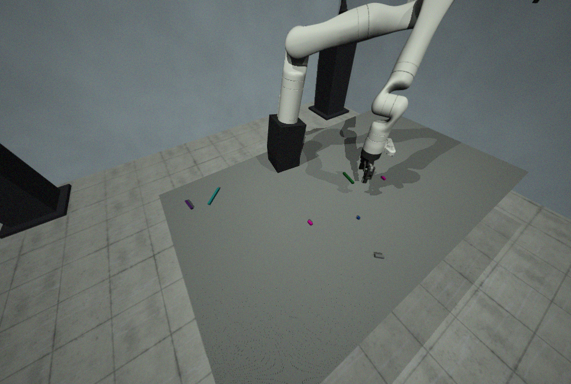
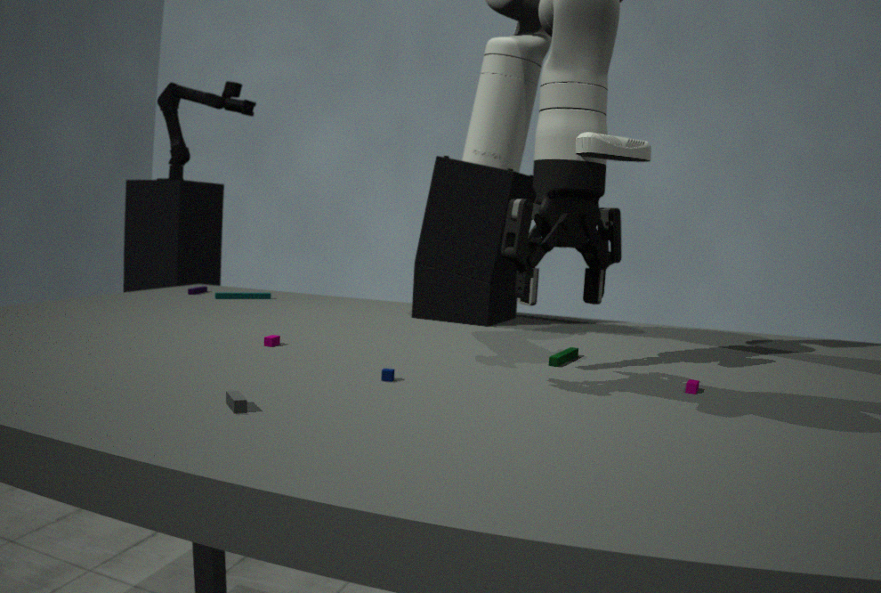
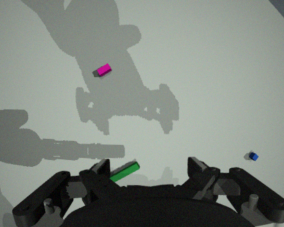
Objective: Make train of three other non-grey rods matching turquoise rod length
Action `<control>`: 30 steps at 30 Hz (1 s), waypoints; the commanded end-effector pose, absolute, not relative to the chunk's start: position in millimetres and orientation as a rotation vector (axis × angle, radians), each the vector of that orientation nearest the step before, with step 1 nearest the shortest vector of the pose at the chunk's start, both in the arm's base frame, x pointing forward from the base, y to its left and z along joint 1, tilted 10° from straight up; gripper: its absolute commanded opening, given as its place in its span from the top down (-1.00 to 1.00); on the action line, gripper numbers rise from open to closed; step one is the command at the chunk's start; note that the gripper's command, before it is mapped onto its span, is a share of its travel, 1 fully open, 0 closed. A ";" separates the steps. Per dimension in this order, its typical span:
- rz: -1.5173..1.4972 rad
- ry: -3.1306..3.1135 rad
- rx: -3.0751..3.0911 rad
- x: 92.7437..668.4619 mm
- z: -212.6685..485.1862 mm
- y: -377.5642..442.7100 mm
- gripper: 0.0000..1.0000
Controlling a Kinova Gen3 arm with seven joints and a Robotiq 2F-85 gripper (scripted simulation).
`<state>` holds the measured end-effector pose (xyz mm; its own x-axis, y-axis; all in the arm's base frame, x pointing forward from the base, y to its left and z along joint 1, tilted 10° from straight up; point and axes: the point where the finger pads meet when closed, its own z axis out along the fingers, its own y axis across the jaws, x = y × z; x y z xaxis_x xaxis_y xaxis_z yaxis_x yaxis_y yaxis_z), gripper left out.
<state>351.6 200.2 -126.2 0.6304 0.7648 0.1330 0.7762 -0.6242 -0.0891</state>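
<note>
White arm [image 1: 402, 67] [image 2: 573, 77], smooth rounded tubes w/ thin dark seam lines; faint lettering near its foot, too small to read. White cam housing [image 1: 389, 147] [image 2: 613, 146], small vent slots. Black gripper [image 1: 366, 180] [image 2: 561, 287] [image 3: 148, 167], two hinged fingers, round pins.
</note>
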 end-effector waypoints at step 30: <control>-0.128 -1.183 -2.751 351.2 -120.5 219.5 -1.00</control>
